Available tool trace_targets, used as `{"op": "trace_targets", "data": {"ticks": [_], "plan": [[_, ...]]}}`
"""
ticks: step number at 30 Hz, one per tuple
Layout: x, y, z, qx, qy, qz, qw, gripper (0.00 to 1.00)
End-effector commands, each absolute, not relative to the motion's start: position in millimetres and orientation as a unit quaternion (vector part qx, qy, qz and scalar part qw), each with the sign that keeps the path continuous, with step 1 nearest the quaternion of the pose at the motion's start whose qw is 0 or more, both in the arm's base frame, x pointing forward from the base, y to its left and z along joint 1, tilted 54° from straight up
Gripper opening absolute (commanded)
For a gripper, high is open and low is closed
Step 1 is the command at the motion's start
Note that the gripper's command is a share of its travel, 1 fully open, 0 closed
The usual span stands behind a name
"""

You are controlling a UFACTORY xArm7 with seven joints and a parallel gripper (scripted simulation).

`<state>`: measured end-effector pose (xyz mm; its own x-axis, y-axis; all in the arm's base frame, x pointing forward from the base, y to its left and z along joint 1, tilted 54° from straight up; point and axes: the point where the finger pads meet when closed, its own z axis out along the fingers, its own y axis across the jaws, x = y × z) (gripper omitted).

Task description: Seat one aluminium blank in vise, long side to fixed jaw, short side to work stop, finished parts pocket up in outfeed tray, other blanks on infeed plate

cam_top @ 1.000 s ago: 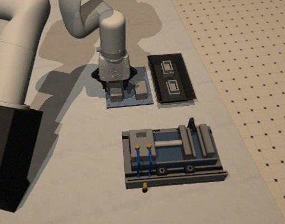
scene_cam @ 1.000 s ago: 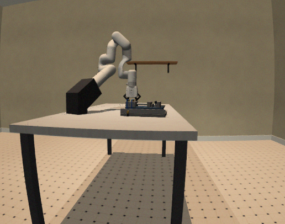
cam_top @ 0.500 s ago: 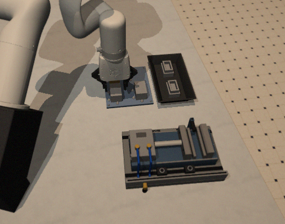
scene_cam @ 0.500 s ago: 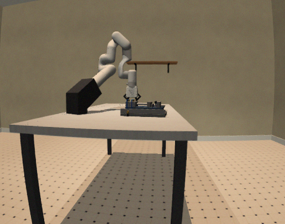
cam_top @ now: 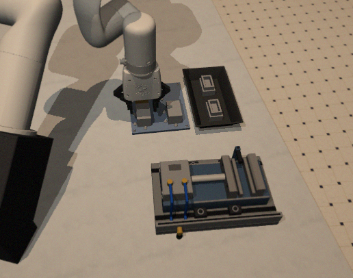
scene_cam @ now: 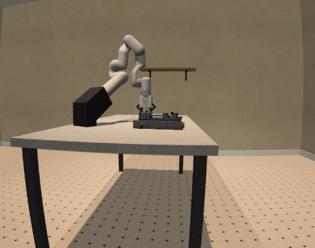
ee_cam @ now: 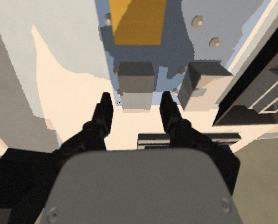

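The blue infeed plate [cam_top: 160, 112] holds two grey aluminium blanks, a left one [cam_top: 144, 116] and a right one [cam_top: 175, 111], and a brass blank [ee_cam: 138, 20] behind the left one. My gripper [ee_cam: 136, 100] is open and empty, just above the left aluminium blank [ee_cam: 136, 85], with a finger on each side of its near end. The vise [cam_top: 213, 190] stands open nearer the camera. Its opening [cam_top: 243, 179] with the low bars is empty, between the moving jaw [cam_top: 229, 176] and the fixed jaw [cam_top: 256, 173]. The work stop [cam_top: 238, 153] stands at the opening's far end.
The black outfeed tray [cam_top: 212, 96] to the right of the plate holds two finished parts [cam_top: 207, 83] [cam_top: 214, 108], both pocket up. The vise's hose block [cam_top: 176, 179] with two blue hoses sits at its left end. Small pins stick up from the plate.
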<state>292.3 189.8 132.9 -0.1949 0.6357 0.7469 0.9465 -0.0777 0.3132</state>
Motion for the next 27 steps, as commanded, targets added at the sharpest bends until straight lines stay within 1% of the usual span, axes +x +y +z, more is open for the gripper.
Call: {"op": "trace_targets", "data": {"ticks": [1, 27], "plan": [[293.1, 189.4, 133.3, -0.606, -0.652, -0.415, 0.187, 0.69], [294.5, 193.5, 130.2, -0.606, -0.652, -0.415, 0.187, 0.69]]}}
